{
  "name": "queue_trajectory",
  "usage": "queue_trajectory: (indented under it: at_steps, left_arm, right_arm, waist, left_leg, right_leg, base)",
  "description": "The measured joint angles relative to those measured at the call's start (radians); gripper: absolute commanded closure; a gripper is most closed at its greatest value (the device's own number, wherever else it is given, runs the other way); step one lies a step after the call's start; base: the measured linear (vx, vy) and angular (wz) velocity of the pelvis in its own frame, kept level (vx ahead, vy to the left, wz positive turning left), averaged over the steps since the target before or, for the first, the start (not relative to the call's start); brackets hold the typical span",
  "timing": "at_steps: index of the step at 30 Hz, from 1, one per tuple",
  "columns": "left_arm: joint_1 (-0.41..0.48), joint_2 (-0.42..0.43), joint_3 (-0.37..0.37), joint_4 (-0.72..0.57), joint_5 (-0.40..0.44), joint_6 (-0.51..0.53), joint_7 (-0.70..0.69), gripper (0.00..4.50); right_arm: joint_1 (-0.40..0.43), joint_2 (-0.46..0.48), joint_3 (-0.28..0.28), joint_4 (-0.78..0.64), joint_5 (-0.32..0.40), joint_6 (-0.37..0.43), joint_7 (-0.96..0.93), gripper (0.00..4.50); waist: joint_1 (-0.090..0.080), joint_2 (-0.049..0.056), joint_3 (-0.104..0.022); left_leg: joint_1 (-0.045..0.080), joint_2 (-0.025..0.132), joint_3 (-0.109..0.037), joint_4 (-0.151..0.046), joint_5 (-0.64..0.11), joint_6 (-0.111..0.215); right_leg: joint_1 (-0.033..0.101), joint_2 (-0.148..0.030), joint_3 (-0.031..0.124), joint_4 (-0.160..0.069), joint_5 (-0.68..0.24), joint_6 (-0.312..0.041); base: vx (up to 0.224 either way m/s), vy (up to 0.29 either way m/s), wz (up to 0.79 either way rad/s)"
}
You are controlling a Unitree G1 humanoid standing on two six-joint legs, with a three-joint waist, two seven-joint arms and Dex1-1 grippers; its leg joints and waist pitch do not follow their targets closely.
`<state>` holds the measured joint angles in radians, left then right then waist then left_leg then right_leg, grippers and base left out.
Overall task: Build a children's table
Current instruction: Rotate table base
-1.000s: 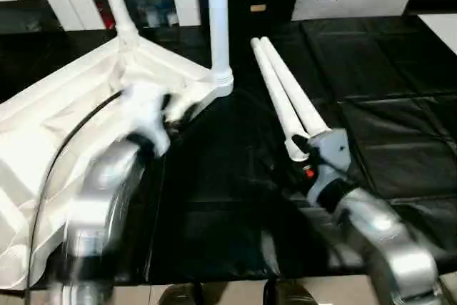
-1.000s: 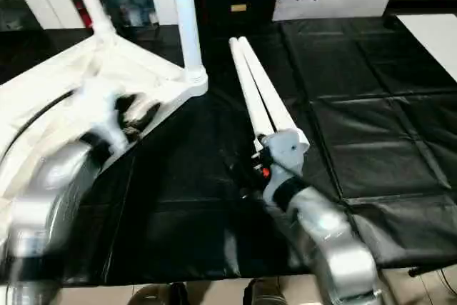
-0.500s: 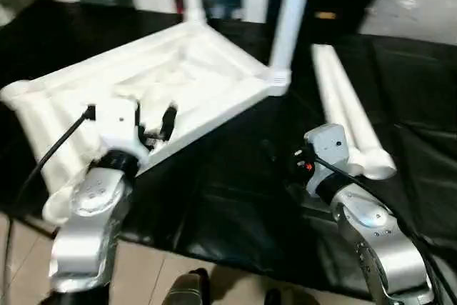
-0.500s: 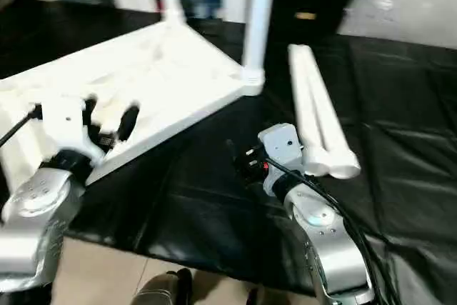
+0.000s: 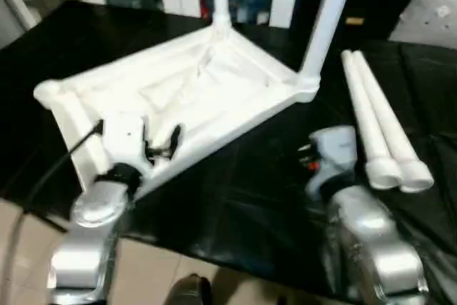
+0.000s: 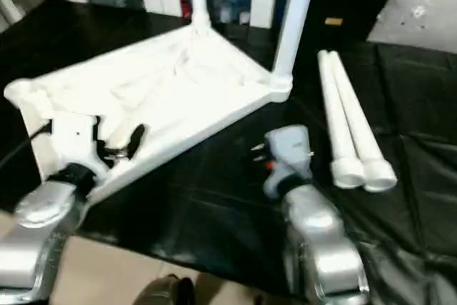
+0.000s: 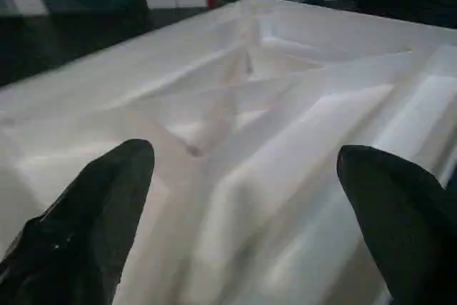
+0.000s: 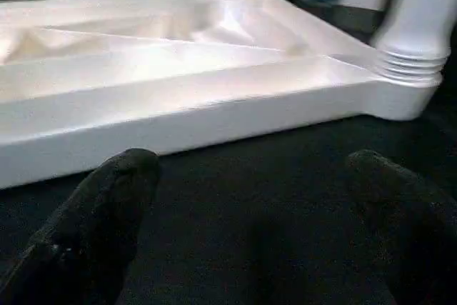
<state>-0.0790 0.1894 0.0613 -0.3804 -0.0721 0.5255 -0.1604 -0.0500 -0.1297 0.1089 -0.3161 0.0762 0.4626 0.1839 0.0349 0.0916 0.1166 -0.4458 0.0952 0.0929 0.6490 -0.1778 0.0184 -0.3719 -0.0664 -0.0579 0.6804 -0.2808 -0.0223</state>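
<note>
The white table top lies upside down on the black sheet-covered work surface, two legs already standing in its far corner sockets. Two loose legs lie side by side to the right (touching each other). Left gripper hovers spread at the top's near edge; right gripper is spread, empty, above the sheet. Next, probably: grasp a loose leg and seat it in an empty socket.
</note>
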Motion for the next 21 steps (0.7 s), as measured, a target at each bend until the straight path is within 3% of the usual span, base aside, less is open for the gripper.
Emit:
queue_trajectory:
  at_steps: [2, 6, 8, 10, 13, 17, 18, 19, 20, 21]
  left_arm:
    - [0.0, 0.02, 0.002, 0.001, 0.008, 0.01, -0.001, 0.01]
    - [-0.026, 0.056, 0.002, 0.003, 0.03, 0.043, -0.002, 0.01]
    - [-0.025, 0.081, 0.0, -0.001, 0.046, 0.069, -0.003, 0.01]
    - [-0.018, 0.113, 0.001, -0.008, 0.062, 0.094, -0.002, 0.01]
    - [0.001, 0.17, 0.009, -0.021, 0.099, 0.132, -0.002, 0.01]
    - [-0.002, 0.254, 0.048, -0.015, 0.116, 0.162, -0.014, 0.01]
    - [-0.005, 0.266, 0.061, -0.015, 0.115, 0.17, -0.024, 0.01]
    - [-0.013, 0.275, 0.064, -0.015, 0.109, 0.187, -0.039, 0.01]
    - [-0.017, 0.274, 0.066, -0.02, 0.098, 0.204, -0.051, 0.01]
    - [-0.014, 0.269, 0.077, -0.034, 0.078, 0.226, -0.063, 0.01]
  right_arm:
    - [0.002, -0.01, -0.001, 0.0, -0.001, -0.007, 0.001, 0.0]
    - [0.009, -0.033, -0.004, -0.001, 0.0, -0.008, 0.021, 0.0]
    - [0.007, -0.034, -0.004, -0.001, 0.005, -0.006, 0.035, 0.0]
    - [0.0, -0.034, -0.001, -0.001, 0.006, -0.006, 0.047, 0.0]
    - [-0.014, -0.04, 0.0, 0.001, 0.006, -0.006, 0.058, 0.0]
    - [-0.023, -0.049, 0.043, 0.005, 0.004, -0.006, 0.078, 0.0]
    - [-0.02, -0.052, 0.055, 0.004, 0.003, -0.005, 0.085, 0.0]
    - [-0.012, -0.053, 0.064, 0.003, -0.001, -0.003, 0.088, 0.0]
    - [-0.006, -0.052, 0.067, 0.002, -0.004, -0.002, 0.089, 0.0]
    - [-0.003, -0.053, 0.068, 0.0, -0.004, 0.003, 0.091, 0.0]
  waist:
    - [0.0, -0.004, -0.001]
    - [-0.006, -0.019, 0.007]
    - [-0.022, -0.029, 0.014]
    - [-0.035, -0.036, 0.018]
    - [-0.052, -0.045, 0.024]
    - [-0.052, -0.047, 0.032]
    - [-0.045, -0.047, 0.035]
    - [-0.029, -0.052, 0.036]
    - [-0.012, -0.066, 0.035]
    - [-0.006, -0.082, 0.042]
  left_leg:
    - [0.001, -0.01, 0.011, -0.018, 0.008, -0.001]
    - [0.016, -0.009, 0.022, -0.033, 0.008, -0.005]
    - [0.023, -0.008, 0.02, -0.036, 0.004, -0.012]
    - [0.023, -0.008, 0.016, -0.041, 0.0, -0.017]
    - [0.019, -0.008, 0.014, -0.051, 0.0, -0.017]
    - [0.019, -0.008, 0.015, -0.055, 0.0, -0.017]
    - [0.015, -0.008, 0.019, -0.063, 0.0, -0.017]
    - [0.01, -0.008, 0.036, -0.081, 0.0, -0.017]
    - [0.015, -0.009, 0.062, -0.098, 0.001, -0.019]
    - [0.023, -0.013, 0.07, -0.076, -0.007, -0.036]
  right_leg:
    - [-0.001, -0.014, 0.015, -0.016, 0.016, 0.038]
    - [0.003, -0.022, 0.013, -0.027, 0.026, 0.054]
    - [0.003, -0.023, 0.01, -0.036, 0.025, 0.055]
    - [0.008, -0.024, 0.003, -0.046, 0.023, 0.055]
    - [0.004, -0.024, 0.0, -0.063, 0.023, 0.054]
    - [-0.004, -0.026, -0.004, -0.067, 0.022, 0.053]
    - [-0.001, -0.026, -0.006, -0.06, 0.013, 0.042]
    - [-0.014, -0.026, 0.0, -0.034, -0.02, 0.024]
    - [-0.031, -0.03, 0.018, -0.018, -0.046, 0.016]
    - [-0.051, -0.039, 0.036, -0.024, -0.05, 0.022]
  base:
    - [-0.068, 0.085, 0.0]
    - [-0.099, 0.004, -0.08]
    - [-0.105, 0.016, -0.13]
    - [-0.071, 0.037, -0.19]
    - [0.0, 0.0, 0.0]
    - [-0.068, 0.026, -0.07]
    - [-0.099, 0.005, 0.01]
    - [-0.099, 0.005, 0.01]
    - [-0.103, -0.027, 0.12]
    - [-0.071, -0.053, 0.2]
